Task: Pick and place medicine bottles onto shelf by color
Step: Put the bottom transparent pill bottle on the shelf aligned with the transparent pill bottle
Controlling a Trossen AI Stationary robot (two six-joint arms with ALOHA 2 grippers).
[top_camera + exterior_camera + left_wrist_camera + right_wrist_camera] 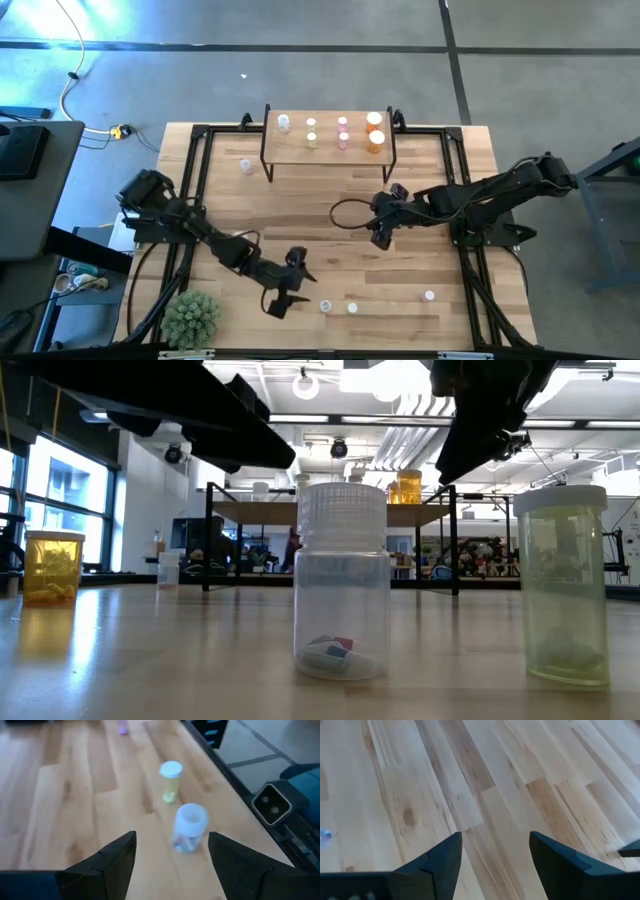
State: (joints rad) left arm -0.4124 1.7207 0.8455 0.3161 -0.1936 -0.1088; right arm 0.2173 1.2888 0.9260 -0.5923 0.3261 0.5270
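A bluish-clear bottle (326, 305) stands upright near the table's near edge, with a pale yellow bottle (352, 308) just to its right. My left gripper (300, 283) is open and hovers just left of the clear bottle. In the left wrist view the clear bottle (189, 827) stands a little ahead of the open fingers (172, 845), untouched, with the yellow bottle (170, 782) behind it. My right gripper (380, 238) is open and empty over bare table at mid-right. The shelf (328, 150) at the far side carries clear, yellow, pink and orange bottles in separate groups.
A clear bottle (246, 166) stands on the table left of the shelf, and a pinkish one (429, 295) at the near right. The low view shows an amber bottle (52, 565) at its left. A small green plant (190, 318) sits at the near-left corner.
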